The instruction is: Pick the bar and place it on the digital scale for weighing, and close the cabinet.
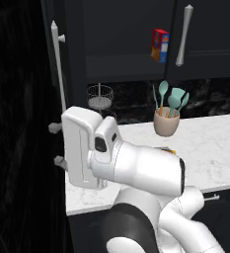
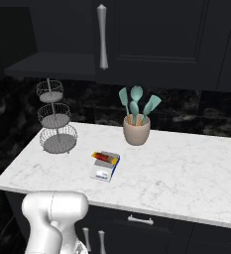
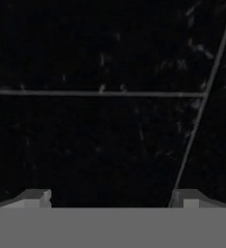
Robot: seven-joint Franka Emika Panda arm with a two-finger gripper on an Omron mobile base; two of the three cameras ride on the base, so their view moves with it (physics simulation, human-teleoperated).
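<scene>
- Fingers (image 3: 112,198) stand wide apart with nothing between them; in the hand view two small grey tips rise at the bottom, facing a dark, speckled surface crossed by one thin pale horizontal line and one slanting line.
- Bar (image 2: 103,158), slim and wrapped in red with orange-yellow, lies across the far end of the scale (image 2: 105,166) in the right base view.
- Scale is small, flat and rectangular, white with a blue edge, resting on the bench (image 2: 176,173) in front of the pot.
- Bench is white marble with faint grey veining; below it are dark drawers with short silver handles.
- Pot (image 2: 136,130) is a rounded, beige ceramic cup holding teal spatulas and spoons, standing near the back wall.
- Wire stand (image 2: 55,119), three round mesh tiers on a thin post, sits at the left end of the bench.
- Cabinet (image 1: 205,34) is near-black with flat doors and long silver bar handles.
- Left base view shows one cabinet door (image 1: 18,123) swung open, edge-on at the left, with the arm's white hand section close beside its handle.
- Left base view also shows an upright red, blue and yellow box (image 1: 160,45) on the cabinet shelf.
</scene>
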